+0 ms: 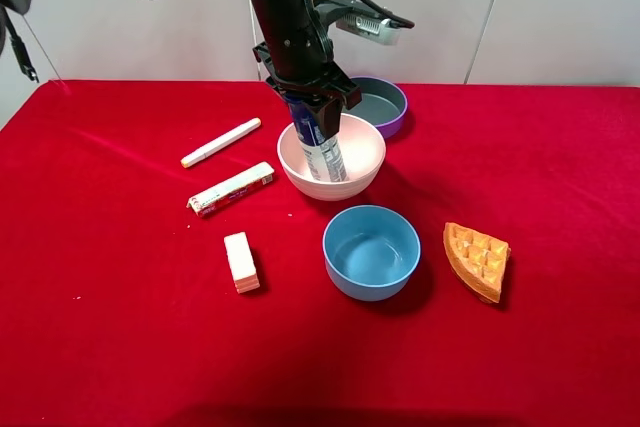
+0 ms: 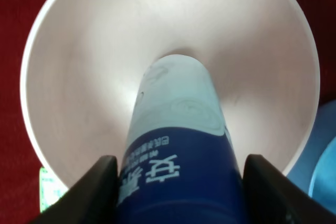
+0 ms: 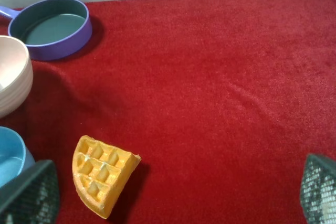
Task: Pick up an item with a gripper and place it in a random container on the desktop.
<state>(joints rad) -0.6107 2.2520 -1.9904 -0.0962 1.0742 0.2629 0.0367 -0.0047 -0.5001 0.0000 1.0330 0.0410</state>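
Note:
The bottle (image 1: 322,152), with its white-and-blue label, stands slightly tilted with its lower end inside the pale pink bowl (image 1: 368,162). Its cap is hidden by the claw. My left gripper (image 1: 312,107) reaches in from the top and is shut on the bottle's upper part. In the left wrist view the bottle (image 2: 176,129) runs down between the black fingers (image 2: 94,190) into the bowl (image 2: 79,77). My right gripper (image 3: 173,195) is open and empty above the red cloth (image 3: 220,103); it does not show in the exterior view.
A purple-handled pan (image 1: 388,105) sits just behind the pink bowl. A light-blue bowl (image 1: 371,252) is in front of it, a waffle wedge (image 1: 477,259) to its right. A white marker (image 1: 220,142), a small printed box (image 1: 231,189) and a pale block (image 1: 241,262) lie left.

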